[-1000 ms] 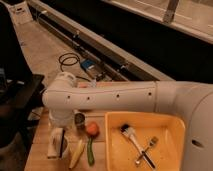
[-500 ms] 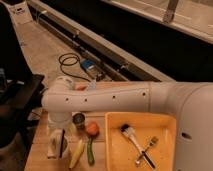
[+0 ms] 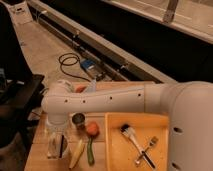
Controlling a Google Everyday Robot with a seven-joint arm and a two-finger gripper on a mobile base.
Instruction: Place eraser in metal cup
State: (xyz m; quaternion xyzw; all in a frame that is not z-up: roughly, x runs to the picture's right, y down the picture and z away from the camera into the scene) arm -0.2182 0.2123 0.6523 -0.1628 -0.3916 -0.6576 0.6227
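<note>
The arm has come down a little since the earlier frames: the gripper (image 3: 57, 151) is still held low over the table (image 3: 36, 156), down-left of the metal cup (image 3: 78, 120). The eraser (image 3: 54, 144) is not clamped in it, and not yet in the cup.

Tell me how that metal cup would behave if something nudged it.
The metal cup stands upright and looks small, so it is probably light and may slide or tip under a nudge. As a cylinder, it would likely roll once tipped. The gripper hangs just left of it, lower in the view.
</note>
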